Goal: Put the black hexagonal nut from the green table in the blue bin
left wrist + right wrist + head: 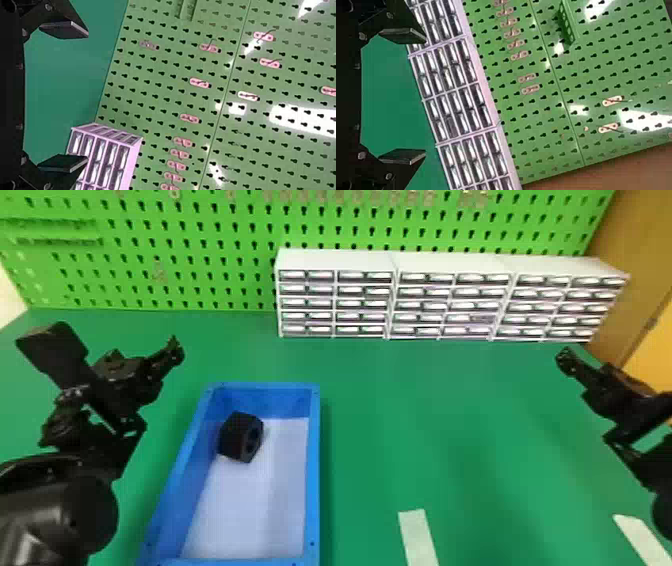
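Where the black hexagonal nut (241,437) lies: inside the blue bin (313,470), on its pale floor toward the far left corner, with the hole turned mostly to the right; whether it touches the bin's left wall cannot be told.
Blue bin: on the green counter (450,430), left of the middle in the head view, with its long sides running away from the robot.
Left tool (119,370): to the left of the bin and apart from it; in the left wrist view the tool (87,97) is released, its two flat fingers (65,29) spread wide.
Right tool (617,385): at the right side of the head view, well apart from the bin; in the right wrist view the tool (425,96) is likewise released, its fingers (403,35) wide apart.
White drawer cabinets (335,260): in a row at the back of the counter, before the green pegboard (200,285).
Pale strips: one (419,540) on the counter to the right of the bin, another (642,537) farther right.
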Controlling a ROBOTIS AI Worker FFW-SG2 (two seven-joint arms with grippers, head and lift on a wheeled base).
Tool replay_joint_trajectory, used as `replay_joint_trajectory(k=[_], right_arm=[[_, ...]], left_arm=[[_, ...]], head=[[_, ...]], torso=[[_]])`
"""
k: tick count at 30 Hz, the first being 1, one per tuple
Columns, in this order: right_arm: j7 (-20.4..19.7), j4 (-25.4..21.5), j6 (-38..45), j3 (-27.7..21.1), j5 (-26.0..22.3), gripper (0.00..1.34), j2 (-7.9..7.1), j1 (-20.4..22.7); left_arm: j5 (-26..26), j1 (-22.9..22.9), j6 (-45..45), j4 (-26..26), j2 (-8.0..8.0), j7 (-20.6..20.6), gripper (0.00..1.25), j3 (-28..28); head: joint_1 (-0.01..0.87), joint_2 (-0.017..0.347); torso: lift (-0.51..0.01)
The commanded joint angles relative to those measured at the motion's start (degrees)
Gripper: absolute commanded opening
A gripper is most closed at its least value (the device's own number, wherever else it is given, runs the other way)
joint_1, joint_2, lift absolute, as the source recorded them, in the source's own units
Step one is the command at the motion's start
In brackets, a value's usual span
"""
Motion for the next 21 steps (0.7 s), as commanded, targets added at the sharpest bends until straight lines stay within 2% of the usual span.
replay_joint_trajectory(k=[1, 21], right_arm=[[0.0, 0.0, 0.1, -0.1, 0.0, 1.06, 0.16, 0.1], [0.0, 1.3, 0.1, 0.5, -0.4, 1.06, 0.34, -0.2]], left_arm=[[0.0, 0.1, 0.0, -0.1, 0.0, 0.0, 1.08, 0.2], [0.1, -0.1, 0.0, -0.4, 0.0, 0.0, 1.08, -0.3]], head=[[0.692, 0.009], [0.692, 0.009]], torso=[[-0.097], [-0.097]])
